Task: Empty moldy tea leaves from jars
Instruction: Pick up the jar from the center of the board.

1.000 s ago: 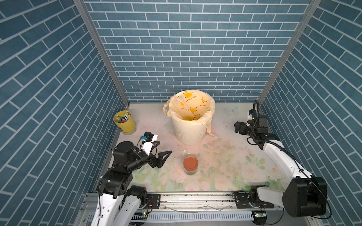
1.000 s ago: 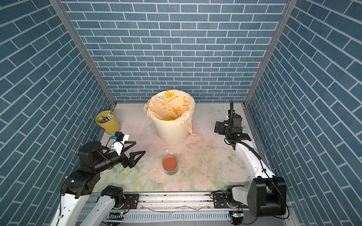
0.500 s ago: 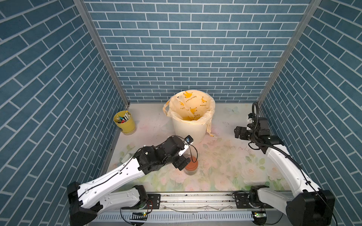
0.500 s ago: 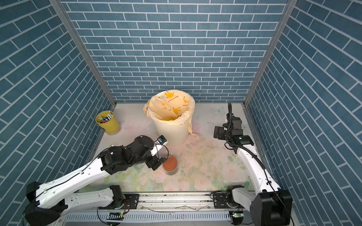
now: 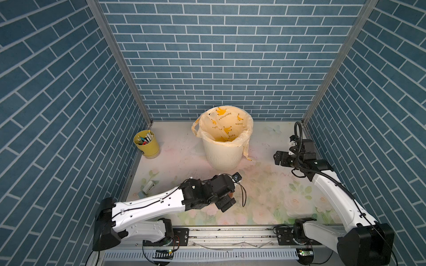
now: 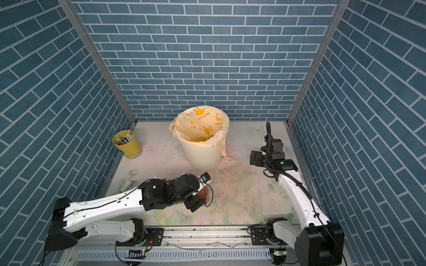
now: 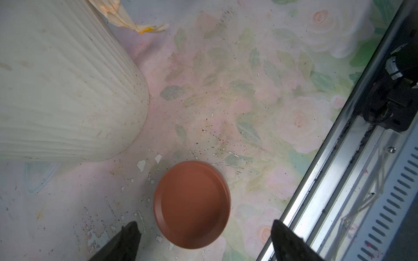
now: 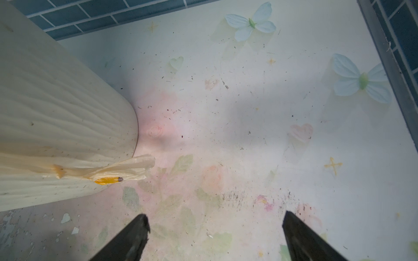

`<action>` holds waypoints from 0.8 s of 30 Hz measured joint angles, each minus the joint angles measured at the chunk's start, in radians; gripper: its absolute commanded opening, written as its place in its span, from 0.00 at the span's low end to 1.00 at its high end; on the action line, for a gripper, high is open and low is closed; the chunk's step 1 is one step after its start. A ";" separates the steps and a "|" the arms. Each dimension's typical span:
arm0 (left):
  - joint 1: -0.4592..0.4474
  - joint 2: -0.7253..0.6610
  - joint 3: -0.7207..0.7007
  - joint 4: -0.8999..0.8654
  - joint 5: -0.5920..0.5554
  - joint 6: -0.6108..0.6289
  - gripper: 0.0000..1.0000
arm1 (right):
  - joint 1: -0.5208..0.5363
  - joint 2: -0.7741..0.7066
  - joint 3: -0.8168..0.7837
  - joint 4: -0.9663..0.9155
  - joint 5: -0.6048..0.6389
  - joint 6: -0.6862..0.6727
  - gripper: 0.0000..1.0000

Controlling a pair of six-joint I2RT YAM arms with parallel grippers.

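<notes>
Jar [image 7: 192, 204] stands upright near the table's [image 5: 265, 195] front edge, about mid-width, reddish-brown lid screwed on. Tea leaves not visible to me: the lid hides the inside, and in both top views my left arm covers most of the glass; only a sliver of lid [image 6: 204, 193] shows. I assume the leaves are in there.

Bin [image 5: 222, 156] with the banana-print bag sits behind the jar toward the back edge, mouth open, so the dump path from the jar is short. That's likely why the jar is parked right in front of it.

Left gripper [image 7: 203, 226]: jaws spread wide, one fingertip on each side of the lid, above it, not touching, nothing held. My read: lined up to grab the jar or its lid.

Right gripper [image 8: 214, 219]: jaws wide apart too, empty, hovering over bare table near the right edge beside the bin [image 8: 56, 113]. Probably waiting to take the lid or steady the jar.

Yellow pen cup [image 5: 147, 146] in the back left corner, out of the way.
</notes>
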 measured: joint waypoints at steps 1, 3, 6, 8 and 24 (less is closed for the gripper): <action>-0.008 0.002 -0.018 0.017 -0.006 -0.016 0.97 | 0.003 0.000 0.000 0.000 -0.004 0.002 0.94; -0.012 -0.004 -0.056 0.047 -0.024 -0.046 0.98 | 0.007 0.001 -0.002 0.001 -0.010 0.002 0.93; -0.012 -0.019 -0.106 0.080 -0.057 -0.082 0.98 | 0.011 0.002 -0.008 0.001 -0.018 0.002 0.93; -0.012 -0.024 -0.122 0.095 -0.071 -0.093 0.98 | 0.012 0.002 -0.011 0.002 -0.021 0.002 0.93; -0.002 -0.016 -0.250 0.307 -0.064 -0.118 0.98 | 0.016 0.003 -0.034 0.003 -0.048 0.004 0.93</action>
